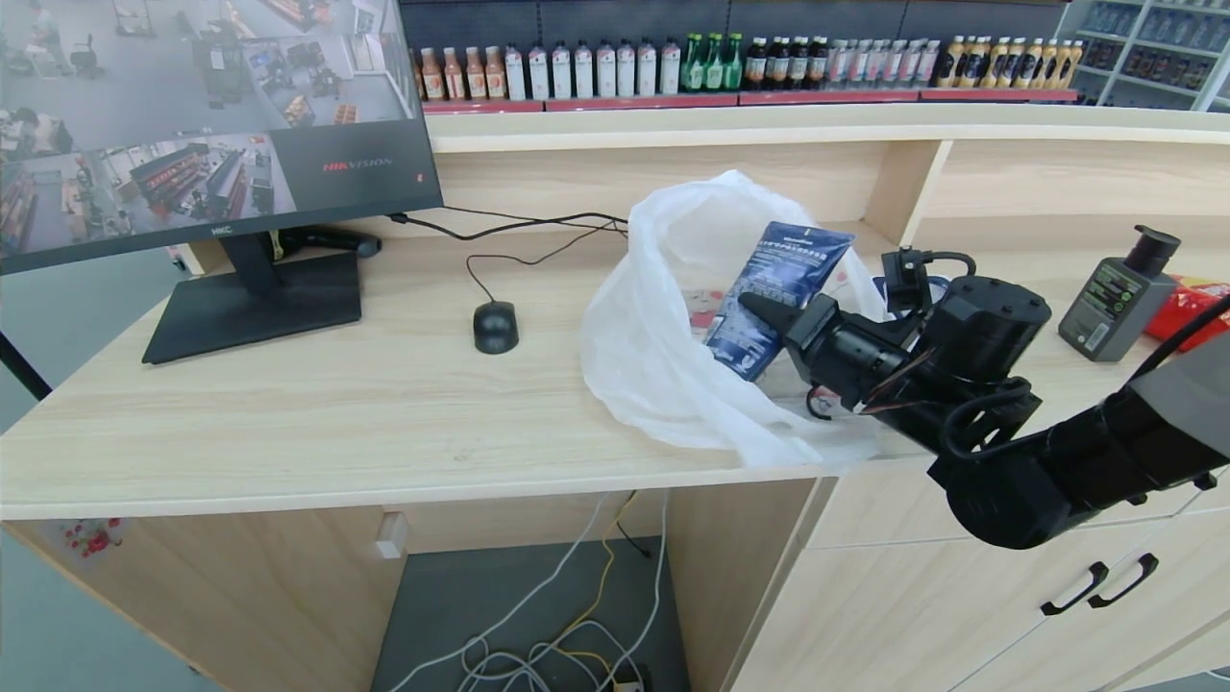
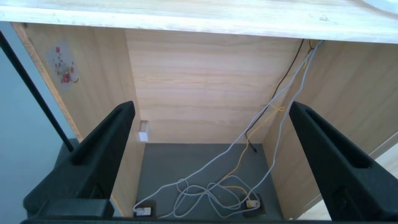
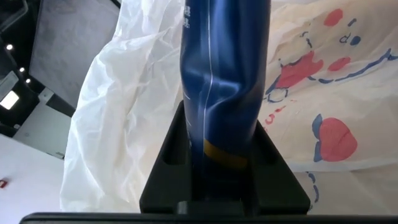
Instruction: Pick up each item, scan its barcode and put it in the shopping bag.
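A white plastic shopping bag (image 1: 663, 356) lies open on the wooden counter (image 1: 288, 404). My right gripper (image 1: 759, 309) is shut on a blue packet (image 1: 780, 288), holding it at the bag's mouth. In the right wrist view the blue packet (image 3: 225, 81) stands pinched between the black fingers (image 3: 171, 155), with the shopping bag (image 3: 118, 124) and its red and blue print behind it. A grey pump bottle (image 1: 1115, 298) and a red packet (image 1: 1187, 309) sit at the counter's right end. My left gripper (image 2: 211, 168) hangs open below the counter edge, facing the cables under the desk.
A monitor on a black stand (image 1: 255, 303) fills the counter's back left, with a black mouse (image 1: 495, 327) and its cable beside it. A raised shelf (image 1: 769, 130) runs behind the counter. Loose cables (image 2: 217, 186) lie in the knee space below. Drawers with black handles (image 1: 1095, 586) are at the right.
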{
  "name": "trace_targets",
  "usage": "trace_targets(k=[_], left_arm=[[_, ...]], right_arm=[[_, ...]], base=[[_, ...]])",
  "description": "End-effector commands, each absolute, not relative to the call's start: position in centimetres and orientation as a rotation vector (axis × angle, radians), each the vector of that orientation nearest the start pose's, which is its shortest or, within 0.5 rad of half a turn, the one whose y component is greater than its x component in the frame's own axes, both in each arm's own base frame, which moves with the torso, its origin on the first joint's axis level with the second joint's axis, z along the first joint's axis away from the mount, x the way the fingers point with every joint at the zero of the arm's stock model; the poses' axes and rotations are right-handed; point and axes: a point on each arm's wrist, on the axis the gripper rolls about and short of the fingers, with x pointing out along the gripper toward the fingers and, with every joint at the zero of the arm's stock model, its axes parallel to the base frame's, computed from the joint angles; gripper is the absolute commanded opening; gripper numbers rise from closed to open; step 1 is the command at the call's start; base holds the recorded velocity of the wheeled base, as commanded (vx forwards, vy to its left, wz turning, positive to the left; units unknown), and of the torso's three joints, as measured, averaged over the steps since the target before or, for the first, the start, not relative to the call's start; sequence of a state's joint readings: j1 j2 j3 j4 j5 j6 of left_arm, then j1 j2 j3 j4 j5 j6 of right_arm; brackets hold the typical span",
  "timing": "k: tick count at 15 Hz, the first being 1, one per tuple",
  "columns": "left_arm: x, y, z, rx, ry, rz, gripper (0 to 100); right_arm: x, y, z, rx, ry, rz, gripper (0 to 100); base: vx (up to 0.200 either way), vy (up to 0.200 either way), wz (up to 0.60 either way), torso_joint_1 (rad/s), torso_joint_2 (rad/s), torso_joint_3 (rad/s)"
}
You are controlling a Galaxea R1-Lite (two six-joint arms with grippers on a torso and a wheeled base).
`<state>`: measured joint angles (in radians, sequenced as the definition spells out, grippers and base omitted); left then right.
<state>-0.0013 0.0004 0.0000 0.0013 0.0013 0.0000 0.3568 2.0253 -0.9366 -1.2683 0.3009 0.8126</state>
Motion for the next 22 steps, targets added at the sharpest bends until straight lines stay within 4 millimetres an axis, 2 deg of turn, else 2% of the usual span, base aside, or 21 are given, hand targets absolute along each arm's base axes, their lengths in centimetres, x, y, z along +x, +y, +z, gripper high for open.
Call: trace_targets(k=[1,6,7,10,16,19,22], left_arm=[[-2.3,0.0,7.5,0.0,0.002,0.0,100],[-2.3,0.0,7.5,0.0,0.002,0.0,100],[-2.3,0.0,7.5,0.0,0.002,0.0,100],[-2.3,0.0,7.5,0.0,0.002,0.0,100],[-2.3,0.0,7.5,0.0,0.0,0.0,100],[-2.3,0.0,7.5,0.0,0.0,0.0,100],[-2.3,0.0,7.5,0.0,0.0,0.0,100]], right_arm=[[35.2,13.9,16.5,0.76,0.096,0.691,0],[35.4,14.2,16.4,0.69,0.071,0.697,0],[35.4,14.3,16.4,0.668,0.063,0.699,100],[35.3,14.8,16.2,0.648,0.066,0.708,100],[35.0,14.5,16.4,0.556,0.014,0.704,100],[33.6,14.1,18.4,0.547,-0.033,0.721,100],[32.0,13.9,21.6,0.503,-0.138,0.755,100]], base=[[0.0,0.0,0.0,0.0,0.0,0.0],[0.0,0.0,0.0,0.0,0.0,0.0],[0.0,0.0,0.0,0.0,0.0,0.0],[0.0,0.0,0.0,0.0,0.0,0.0],[0.0,0.0,0.0,0.0,0.0,0.0],[0.0,0.0,0.0,0.0,0.0,0.0],[0.0,0.0,0.0,0.0,0.0,0.0]])
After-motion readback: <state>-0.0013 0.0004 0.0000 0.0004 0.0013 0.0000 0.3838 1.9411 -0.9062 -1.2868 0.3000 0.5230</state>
